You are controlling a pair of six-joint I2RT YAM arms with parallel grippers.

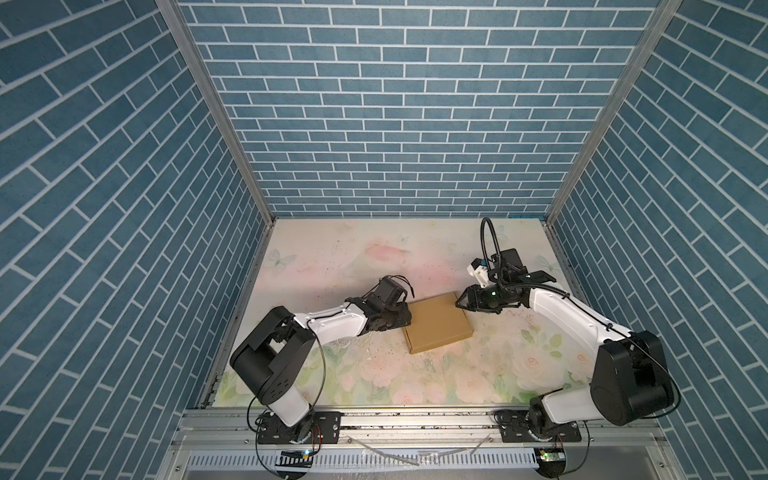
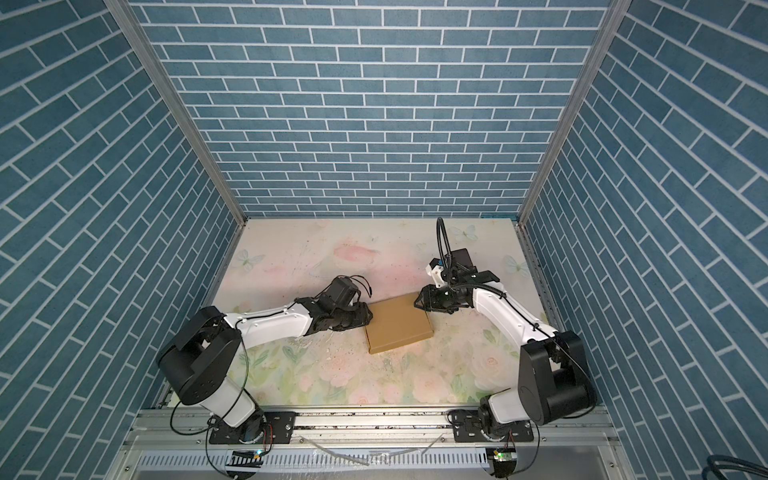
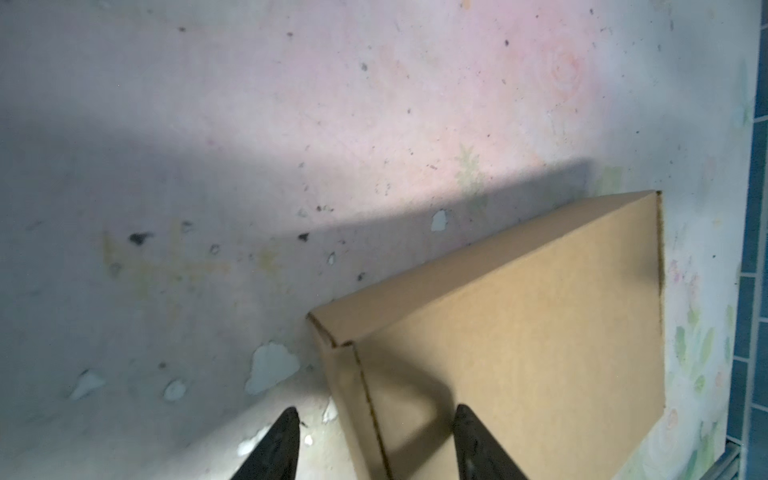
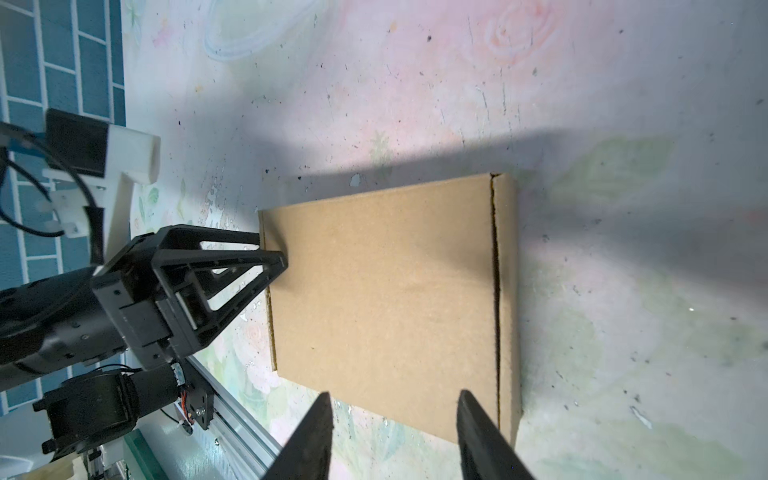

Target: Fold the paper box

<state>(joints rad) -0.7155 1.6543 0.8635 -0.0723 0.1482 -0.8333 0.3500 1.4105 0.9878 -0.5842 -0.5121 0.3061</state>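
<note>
Three tall walls [image 1: 399, 104] papered in blue brick are enclosing the workspace. Below them, a table [image 1: 374, 374] with a faded print of pink roses and green leaves is showing chips and dark specks across its surface.

Two white and black robot arms are reaching in from the front rail. The left arm [image 1: 332, 320] is stretching in low from the left, and the right arm [image 1: 557, 307] is bending in from the right.

The paper box [image 1: 438, 326] is lying flat on the table near its middle, between the two arms. It is plain brown cardboard, closed into a shallow rectangle and turned slightly askew.

The left pincer [image 1: 409, 316] is sitting at the box's left edge with its jaws apart. In the left wrist view, one of its fingers [image 3: 282, 440] is showing over the table and the other over the box's top, with the box's side edge running between them. In the right wrist view, a fingertip is touching that edge.

The right pincer [image 1: 460, 300] is hovering at the box's far right corner with its jaws also apart and nothing clamped between them.
</note>
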